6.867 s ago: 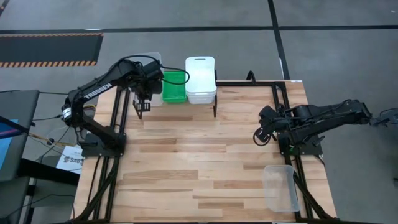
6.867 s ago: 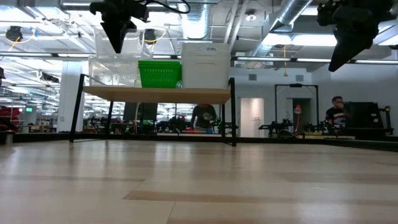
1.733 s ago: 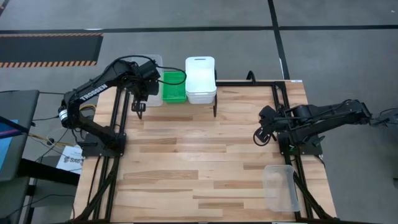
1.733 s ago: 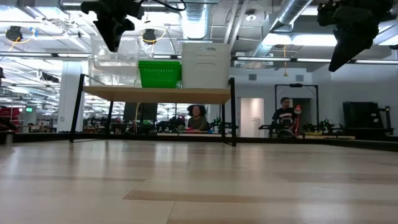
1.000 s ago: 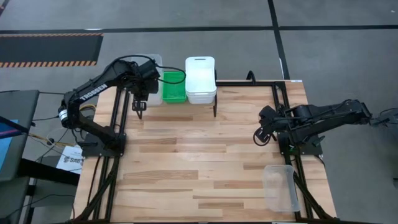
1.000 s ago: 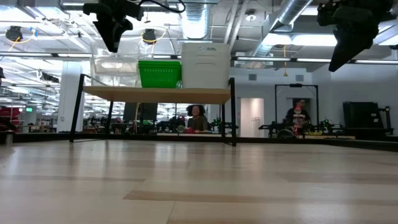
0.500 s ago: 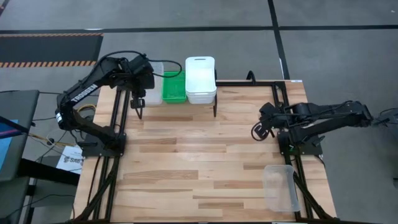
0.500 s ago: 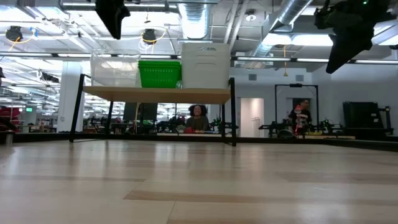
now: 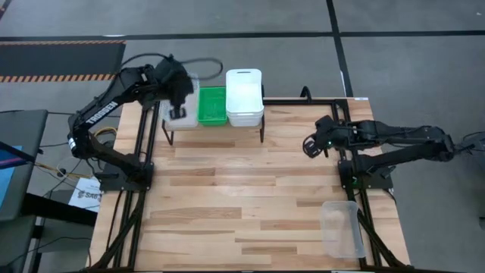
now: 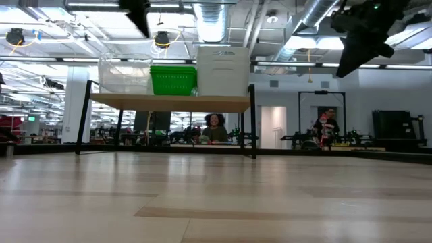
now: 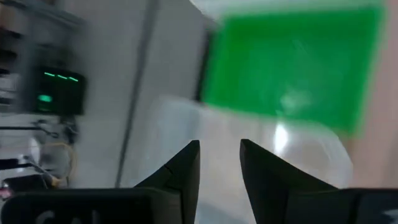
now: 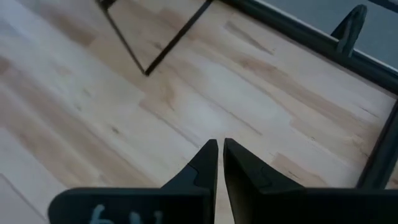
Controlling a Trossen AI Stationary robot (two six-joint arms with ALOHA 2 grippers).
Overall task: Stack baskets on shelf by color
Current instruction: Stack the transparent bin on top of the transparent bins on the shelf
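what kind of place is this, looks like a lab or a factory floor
Probably a large robotics lab or workshop hall. The low view shows exposed ceiling ducts and people at benches behind the shelf; the wooden table sits on a metal frame over a bare grey floor.

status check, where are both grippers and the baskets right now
Left gripper empty above clear basket on shelf. Right gripper empty over table. One clear basket on table.

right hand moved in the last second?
Yes. In the high view the right hand has swung up and slightly left, away from the clear basket at the table's near right edge.
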